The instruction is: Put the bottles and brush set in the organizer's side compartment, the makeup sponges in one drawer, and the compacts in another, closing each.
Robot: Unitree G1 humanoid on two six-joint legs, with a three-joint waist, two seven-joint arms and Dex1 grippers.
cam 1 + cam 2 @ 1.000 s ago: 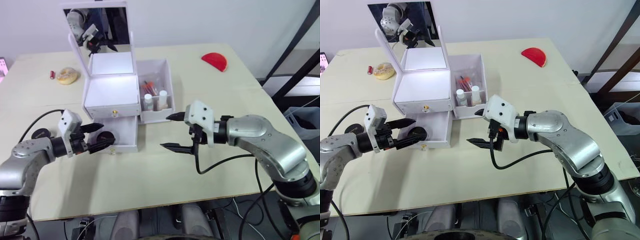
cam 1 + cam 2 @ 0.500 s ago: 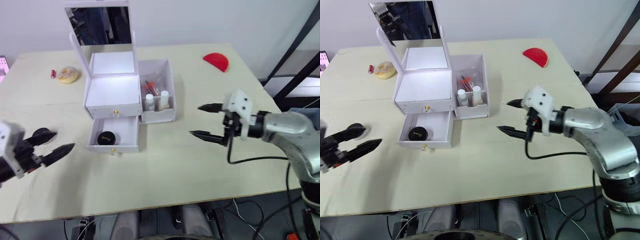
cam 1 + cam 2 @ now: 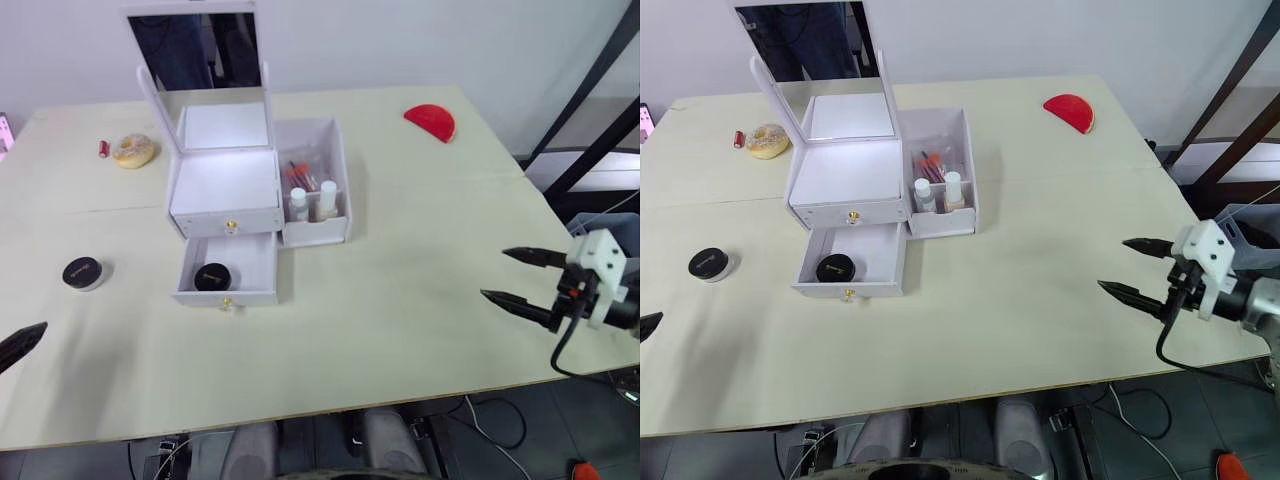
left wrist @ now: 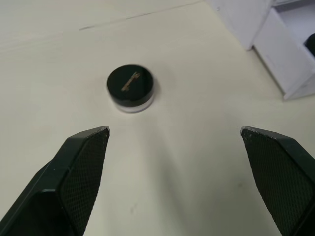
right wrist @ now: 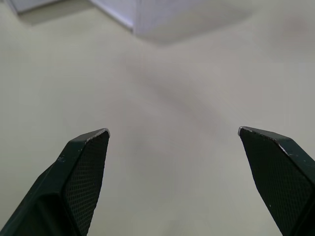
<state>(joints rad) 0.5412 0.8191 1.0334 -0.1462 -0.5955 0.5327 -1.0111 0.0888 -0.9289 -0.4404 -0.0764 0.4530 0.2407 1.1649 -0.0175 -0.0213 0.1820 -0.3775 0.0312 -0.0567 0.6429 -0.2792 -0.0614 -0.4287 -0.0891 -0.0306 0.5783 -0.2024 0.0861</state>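
Both arms have pulled back from the organizer (image 3: 257,200) toward the table's (image 3: 400,320) left and right sides. Left gripper (image 4: 174,140) is spread wide and empty, with one compact (image 4: 131,87) lying just ahead of it. Right gripper (image 3: 522,277) also gapes empty. Another compact (image 3: 211,276) sits in the open lower drawer (image 3: 228,272), well beyond both.

Organizer (image 3: 225,190): white, gold knobs on its drawers; open lower drawer (image 3: 228,270) white inside. Compact in drawer (image 3: 211,276): black. Second compact (image 3: 82,272) at 9 o'clock of the drawer: black lid with gold mark, pale base. Bottles (image 3: 310,201): white, cream caps. Table (image 3: 400,230): pale beige. Red half-round piece (image 3: 430,122) at 1 o'clock. Tan round item (image 3: 133,151) and small red item (image 3: 104,148) at 10 o'clock. Gripper fingers (image 4: 78,167): black, cross-hatched pads.
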